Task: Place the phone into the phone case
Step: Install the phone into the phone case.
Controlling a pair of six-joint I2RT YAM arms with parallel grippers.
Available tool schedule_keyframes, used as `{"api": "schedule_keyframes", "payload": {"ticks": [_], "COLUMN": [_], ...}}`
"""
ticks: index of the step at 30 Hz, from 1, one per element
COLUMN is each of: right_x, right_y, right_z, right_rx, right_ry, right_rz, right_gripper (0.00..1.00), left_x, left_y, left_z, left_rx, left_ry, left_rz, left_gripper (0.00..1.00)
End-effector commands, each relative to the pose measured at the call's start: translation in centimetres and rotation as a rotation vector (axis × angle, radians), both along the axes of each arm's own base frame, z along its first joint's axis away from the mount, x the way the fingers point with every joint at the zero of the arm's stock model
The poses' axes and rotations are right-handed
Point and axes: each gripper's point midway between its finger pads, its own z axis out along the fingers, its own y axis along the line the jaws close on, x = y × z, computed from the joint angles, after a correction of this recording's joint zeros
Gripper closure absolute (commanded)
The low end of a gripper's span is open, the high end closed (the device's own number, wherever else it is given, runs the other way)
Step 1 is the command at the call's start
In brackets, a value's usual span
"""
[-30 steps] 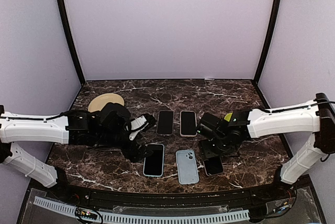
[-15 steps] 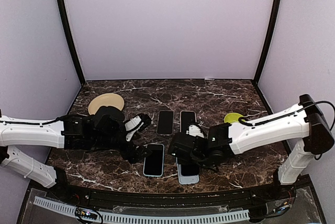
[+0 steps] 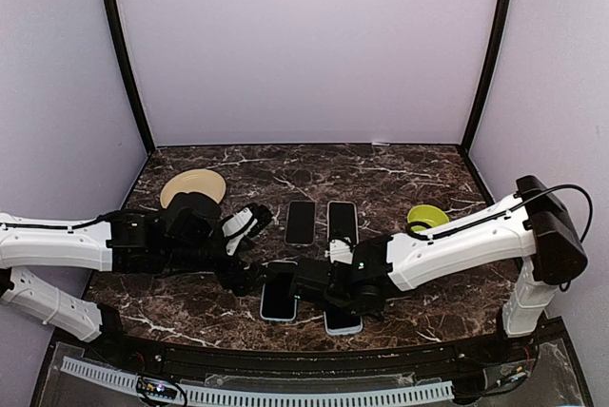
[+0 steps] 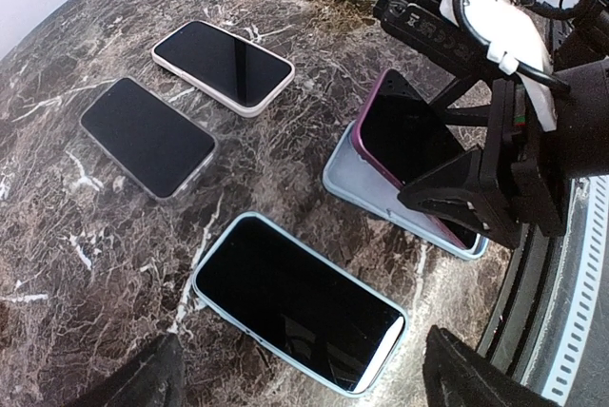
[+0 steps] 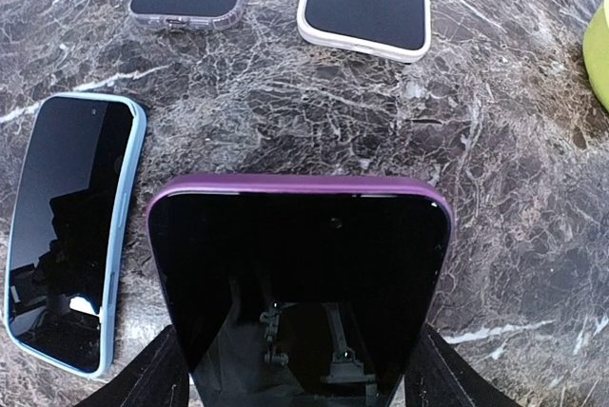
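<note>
Right pincer [image 5: 295, 371] clenched on purple-rimmed black-screen phone [image 5: 298, 274], tilted over the pale-blue empty phone case [image 4: 335, 167] at centre-right of the left wrist view. Left pincer [image 4: 304, 383] released, idle. Best approach: square corners to the rim, seat one end, press flat.

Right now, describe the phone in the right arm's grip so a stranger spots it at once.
On the dark marble table, look at the near row of phones. The purple-rimmed phone is tilted up between the right arm's fingers, over a pale blue case. Its edge alone is purple; the rest are blue, white or clear.
</note>
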Motion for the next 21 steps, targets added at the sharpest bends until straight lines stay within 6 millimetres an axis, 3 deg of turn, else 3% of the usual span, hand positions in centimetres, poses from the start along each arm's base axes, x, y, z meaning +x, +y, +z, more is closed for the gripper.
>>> {"api": "schedule_keyframes", "payload": {"ticks": [1,10,21], "right_x": [0.0,-1.3,-1.5], "right_y": [0.5,1.2,1.1], "right_z": [0.1,-1.9,-2.4], "right_rx": [-0.036,-0.009,-0.047], "right_ry": [-0.012,0.089,0.158], "right_rz": [0.041,0.049,0.076], "right_gripper": [0.99,1.0,1.0], "left_x": [0.1,0.1,0.2], "left_y": [0.2,0.2,0.1], "left_z": [0.5,0.4,0.3], "left_rx": [-0.024,-0.017,-0.009], "left_ry": [-0.012,-0.012,-0.009], "left_rz": [0.011,0.011,0.007], "left_gripper": [0.1,0.1,0.1]}}
